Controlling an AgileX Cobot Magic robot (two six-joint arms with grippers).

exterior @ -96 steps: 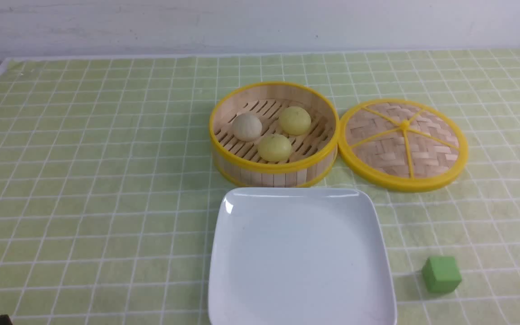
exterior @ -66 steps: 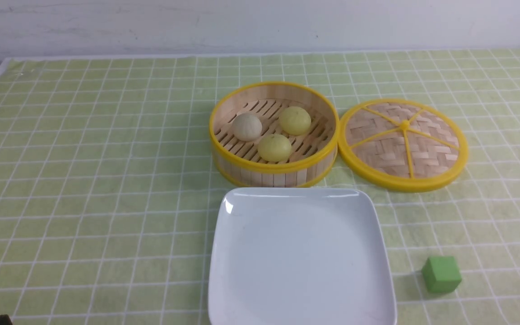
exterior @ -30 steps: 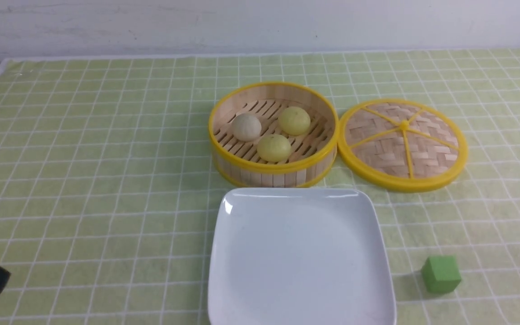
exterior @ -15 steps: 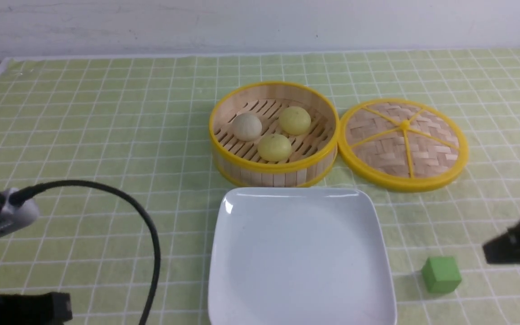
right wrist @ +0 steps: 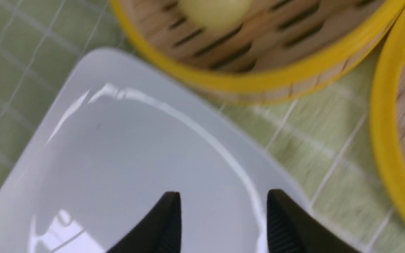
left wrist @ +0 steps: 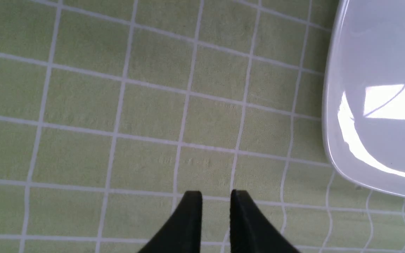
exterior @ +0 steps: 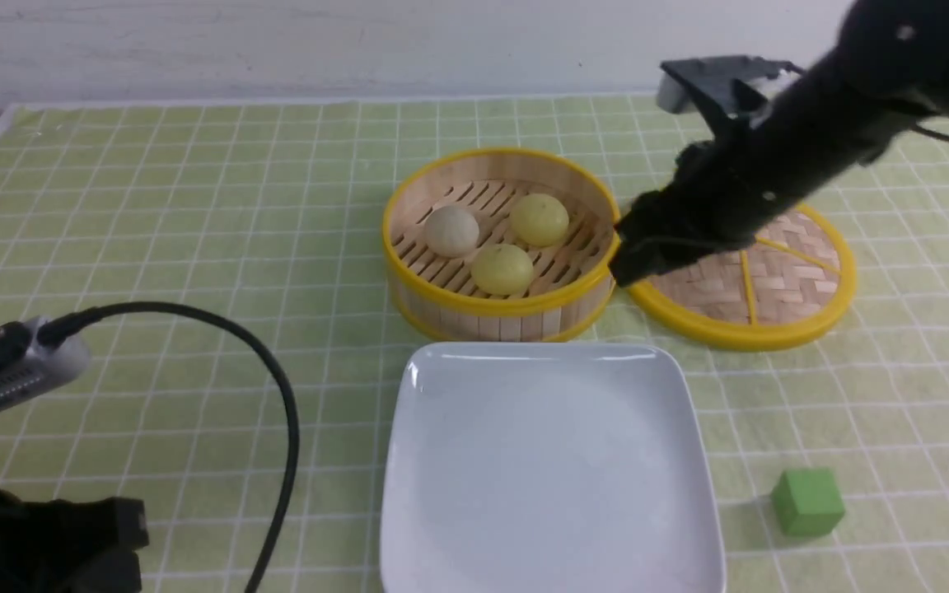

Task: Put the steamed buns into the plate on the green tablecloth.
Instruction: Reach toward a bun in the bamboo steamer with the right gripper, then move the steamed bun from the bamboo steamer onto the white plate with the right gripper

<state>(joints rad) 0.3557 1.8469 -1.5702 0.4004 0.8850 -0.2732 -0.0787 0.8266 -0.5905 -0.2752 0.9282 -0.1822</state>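
Three steamed buns (exterior: 502, 268), none moved yet, so I'd call this the reach for the first pick. The green tablecloth (exterior: 153, 206) covers the whole worktop. The white square plate (exterior: 549, 461) sits bare at lower centre, with the bamboo steamer (exterior: 499, 317) just behind its far rim. Inside, the off-white bun (exterior: 451, 231) is on the left, one yellow bun (exterior: 538, 219) is at the back, and the other is nearest the plate.

The right end effector (exterior: 627, 263) hangs by the steamer's right rim, jaws spread wide and empty. The left end effector (left wrist: 216, 198) is over bare cloth beside the plate at lower left, jaws only a narrow slit apart, also empty.

Next move, I'd guess: get over a bun, drop inside the wall and close gently, since they look squishy. The steamer wall is the main obstacle. The woven lid (exterior: 771, 305) lies under the right arm, and the little green cube (exterior: 806, 501) at lower right is well clear.
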